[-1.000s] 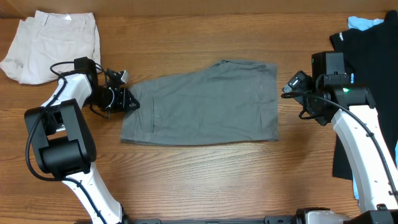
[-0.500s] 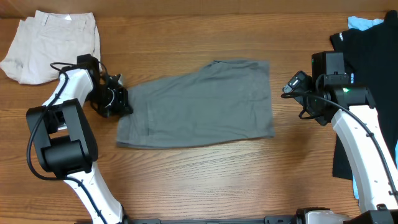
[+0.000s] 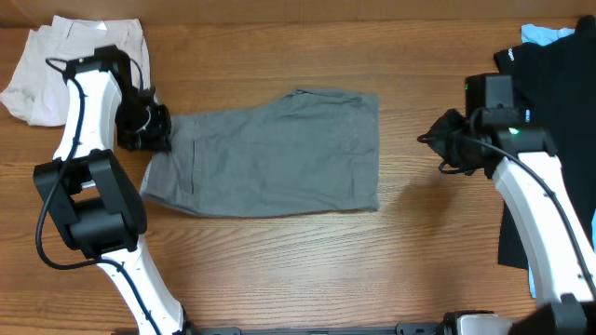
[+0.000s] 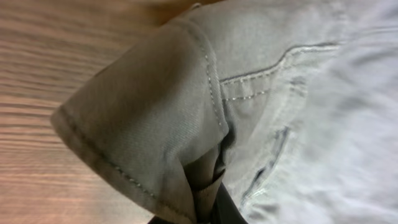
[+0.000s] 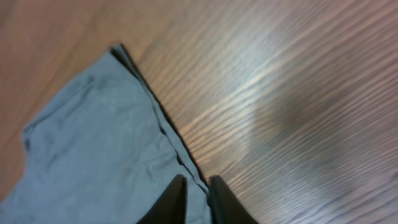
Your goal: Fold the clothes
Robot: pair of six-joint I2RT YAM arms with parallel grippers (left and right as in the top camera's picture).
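The grey shorts point(image 3: 270, 154) lie across the middle of the table, waistband end to the left and lifted off it. My left gripper point(image 3: 149, 130) is shut on their left edge. In the left wrist view a bunched fold of the grey shorts point(image 4: 155, 118), with seam and pocket stitching, is pinched between the fingers point(image 4: 225, 208) at the bottom. My right gripper point(image 3: 436, 141) hangs to the right of the shorts, apart from them. Its fingertips point(image 5: 177, 196) stand nearly together with nothing between them, and the hem of the shorts point(image 5: 93, 143) shows beyond.
Cream shorts point(image 3: 79, 70) lie crumpled at the back left, close behind the left arm. A black garment point(image 3: 549, 84) covers the right edge of the table, with a light-blue one point(image 3: 545, 34) showing at the back right corner.
The left gripper has dragged the grey shorts to the left and slightly toward the back. The right gripper's fingers have come together from wide open; its arm has barely moved.
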